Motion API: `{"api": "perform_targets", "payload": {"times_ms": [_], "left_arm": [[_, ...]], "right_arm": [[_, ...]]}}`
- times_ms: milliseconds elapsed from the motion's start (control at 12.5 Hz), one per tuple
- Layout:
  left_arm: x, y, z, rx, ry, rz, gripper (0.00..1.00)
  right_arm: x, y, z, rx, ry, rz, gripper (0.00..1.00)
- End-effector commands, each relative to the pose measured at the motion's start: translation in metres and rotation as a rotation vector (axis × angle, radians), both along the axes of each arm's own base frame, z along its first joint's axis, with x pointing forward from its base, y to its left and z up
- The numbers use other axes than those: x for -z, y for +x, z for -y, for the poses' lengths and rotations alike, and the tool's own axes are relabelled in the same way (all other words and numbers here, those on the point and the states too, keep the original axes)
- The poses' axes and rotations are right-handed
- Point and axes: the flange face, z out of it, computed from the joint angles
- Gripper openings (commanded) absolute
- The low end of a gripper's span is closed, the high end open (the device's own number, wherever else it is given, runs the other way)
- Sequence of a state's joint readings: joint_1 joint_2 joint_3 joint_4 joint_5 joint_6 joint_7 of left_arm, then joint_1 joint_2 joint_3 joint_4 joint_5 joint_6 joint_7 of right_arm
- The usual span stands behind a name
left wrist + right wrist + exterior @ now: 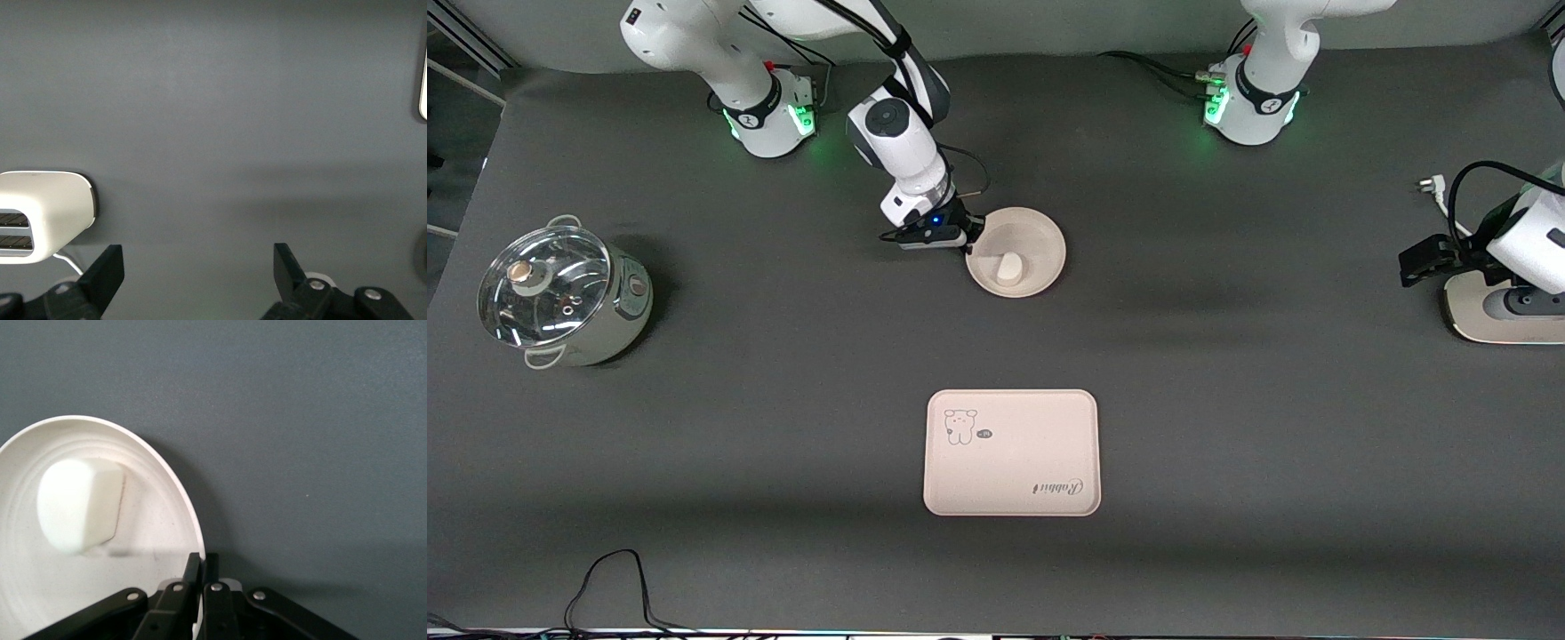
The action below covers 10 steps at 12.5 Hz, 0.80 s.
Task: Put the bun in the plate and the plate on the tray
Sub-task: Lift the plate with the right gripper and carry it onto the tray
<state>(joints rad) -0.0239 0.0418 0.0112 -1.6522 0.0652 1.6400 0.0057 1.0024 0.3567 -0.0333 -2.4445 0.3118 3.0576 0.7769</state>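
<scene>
Cream-beige and tilted, the plate (1032, 238) is pinched at its rim by the right gripper (971, 242), whose fingers (195, 577) are closed together on the thin edge, one inside the dish and one outside. Just past the fingertips, inside the plate, the bun (1010, 268) is seen lying low against the dish's slope, close to the clamped edge but not touched by the fingers. Bare dark table (1227, 400) is seen all round the plate, with nothing standing against its rim apart from the gripper. Well apart from the fingers and nearer the front camera, the tray (1011, 452) lies flat with its bear drawing and lettering uncovered; the stretch of table between plate and tray is unobstructed. A lidded steel pot (560, 294) stands toward the right arm's end of the table, well clear of that stretch. At the left arm's end the left gripper (1427, 258) is held waiting, high and just beside a white toaster (1507, 311), its fingers (105, 275) spread wide apart with only table between them. A white plug (1429, 186) lies near that toaster.
</scene>
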Motion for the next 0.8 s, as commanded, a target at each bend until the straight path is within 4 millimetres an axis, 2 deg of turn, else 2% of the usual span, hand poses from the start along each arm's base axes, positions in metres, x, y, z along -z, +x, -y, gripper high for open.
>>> {"api": "perform_targets", "payload": {"times_ms": [0,400,480,640,720], "left_arm": [[-0.007,-0.003,0.000,0.017,-0.004,-0.006,1.00],[-0.007,-0.003,0.002,0.020,-0.005,-0.006,1.00],[-0.007,-0.003,0.002,0.020,-0.005,-0.006,1.00],[-0.007,-0.003,0.002,0.020,-0.005,-0.006,1.00],[-0.007,-0.003,0.002,0.020,-0.005,-0.004,1.00]], "right_arm": [[-0.027,0.003,-0.003,-0.009,0.014,-0.025,0.02],[-0.127,0.020,0.011,-0.086,0.048,-0.083,0.02],[-0.141,0.023,0.016,-0.100,0.058,-0.077,0.02],[-0.155,0.033,0.017,-0.107,0.076,-0.056,0.02],[-0.159,0.044,0.018,-0.094,0.083,-0.047,0.02]]}}
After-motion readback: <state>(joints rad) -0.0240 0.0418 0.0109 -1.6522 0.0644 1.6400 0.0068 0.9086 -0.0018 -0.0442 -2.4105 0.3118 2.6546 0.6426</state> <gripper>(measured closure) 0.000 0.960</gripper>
